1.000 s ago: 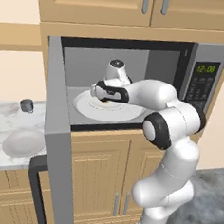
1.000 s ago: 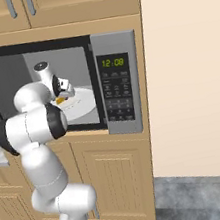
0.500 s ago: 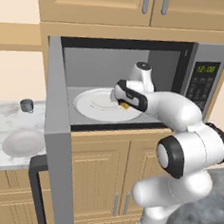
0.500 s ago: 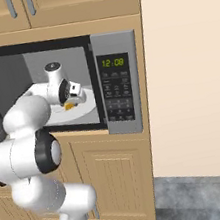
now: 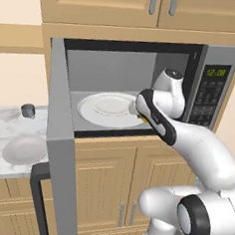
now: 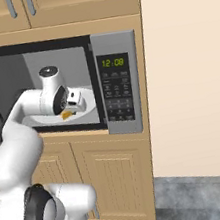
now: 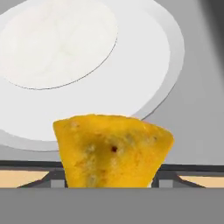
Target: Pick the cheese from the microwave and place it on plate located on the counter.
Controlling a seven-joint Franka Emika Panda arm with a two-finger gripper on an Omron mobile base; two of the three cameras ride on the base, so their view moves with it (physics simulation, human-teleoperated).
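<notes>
The tool (image 6: pixel 70 110) grips the cheese (image 7: pixel 113 151) at the front right of the open microwave (image 5: pixel 211 97), beside the large white dish (image 5: pixel 110 109), while the small plate (image 5: pixel 25 148) sits on the bench (image 5: pixel 1 125) to the left

Yellow-orange cheese (image 7: pixel 113 151), grey microwave (image 6: pixel 119 82)
</notes>
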